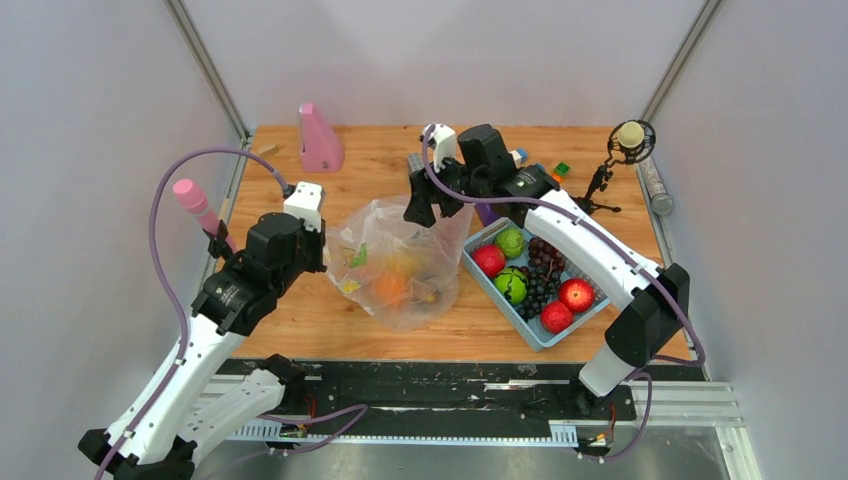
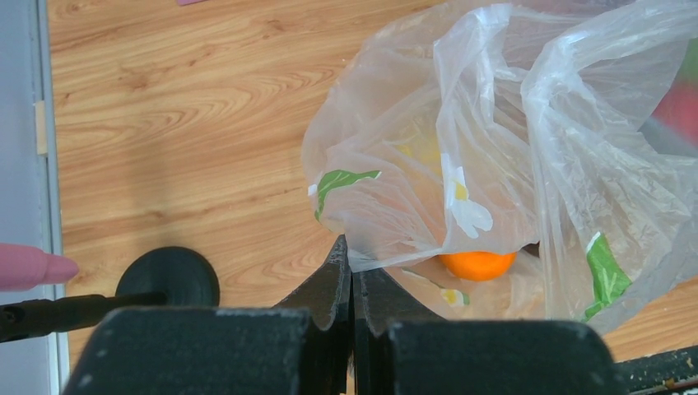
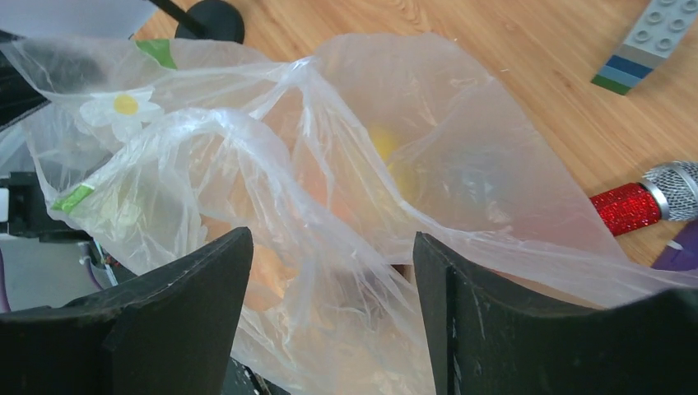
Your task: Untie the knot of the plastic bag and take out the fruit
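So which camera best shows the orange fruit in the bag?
Left wrist view: the orange fruit shows sharp through the plastic bag. From above it is a hazy blob; the right wrist gives only a faint tint.

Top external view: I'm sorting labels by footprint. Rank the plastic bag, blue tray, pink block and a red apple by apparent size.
1. plastic bag and blue tray: look about alike, not ranked.
2. pink block.
3. red apple.
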